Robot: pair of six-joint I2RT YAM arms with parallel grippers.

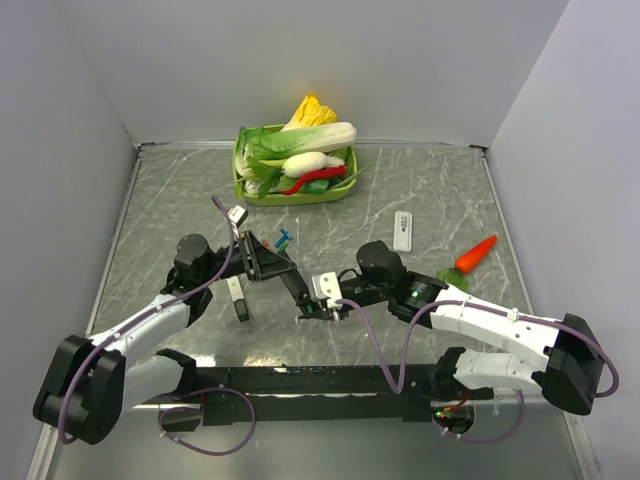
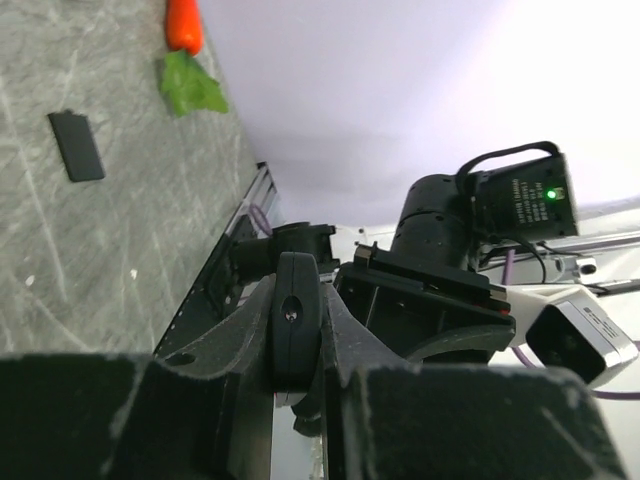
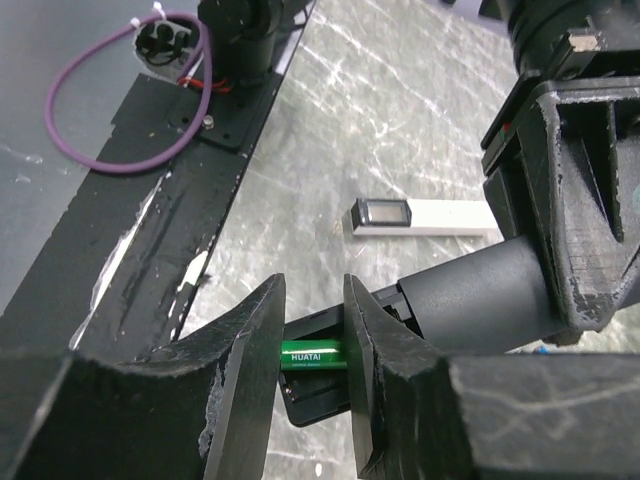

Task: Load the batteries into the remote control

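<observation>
My left gripper is shut on the black remote control and holds it off the table, with its far end pointing at the right arm. That end shows an open battery compartment. A green battery lies lengthwise across the compartment, spanning the gap between the fingers of my right gripper, which is shut on it. A red and a blue battery lie loose on the table behind the remote.
A green basket of vegetables stands at the back. A white remote and a carrot lie to the right. A white bar with a dark window and a black cover lie on the table.
</observation>
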